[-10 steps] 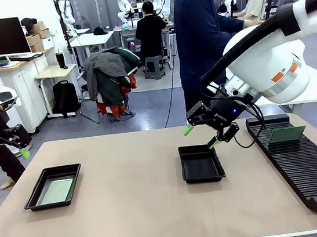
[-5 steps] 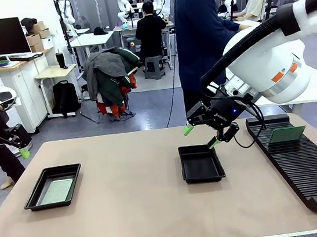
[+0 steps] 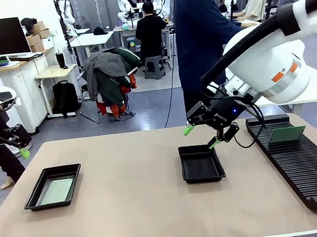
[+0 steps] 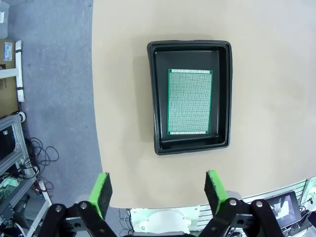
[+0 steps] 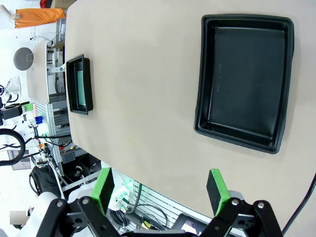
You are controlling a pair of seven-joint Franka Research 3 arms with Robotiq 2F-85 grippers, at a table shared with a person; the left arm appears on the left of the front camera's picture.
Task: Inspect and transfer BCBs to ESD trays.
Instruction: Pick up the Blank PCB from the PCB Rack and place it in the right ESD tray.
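Observation:
A black ESD tray [image 3: 53,187] lies at the table's left with a green BCB [image 3: 57,191] flat inside it; the left wrist view looks straight down on that tray [image 4: 155,98] and its BCB [image 4: 189,101]. Off the table's left edge my left gripper [image 3: 5,155] hangs open and empty, its fingertips [image 4: 101,190] wide apart. A second ESD tray [image 3: 200,162] sits mid-table with nothing in it, seen also in the right wrist view [image 5: 244,80]. My right gripper [image 3: 200,136] hovers open high above the table. Another BCB [image 3: 286,134] stands upright in the rack.
A long black slotted rack [image 3: 304,160] runs along the table's right side. A person in dark blue [image 3: 197,31] stands beyond the far edge. The tan tabletop [image 3: 134,197] between the two trays is bare.

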